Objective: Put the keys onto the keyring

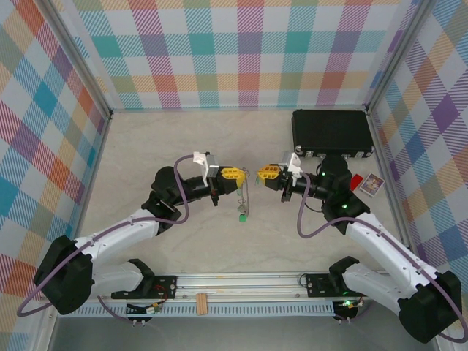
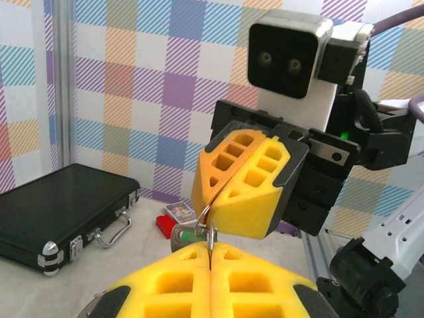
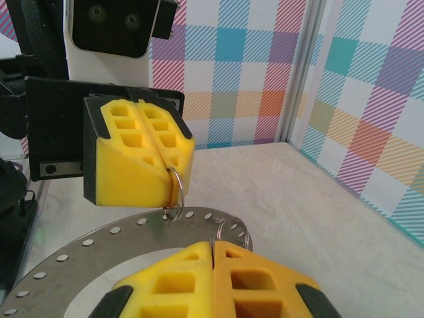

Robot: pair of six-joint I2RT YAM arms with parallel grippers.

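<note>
In the right wrist view the keyring [image 3: 99, 255] runs off the left edge, its near part hidden behind the right gripper [image 3: 212, 252]. From above it is 1 thin line; the key [image 1: 241, 217] is a green speck, teeth unreadable.

Nothing legible to call right now: small card [image 1: 372, 185] at three o'clock carrying some print, far too tiny to make out.
</note>
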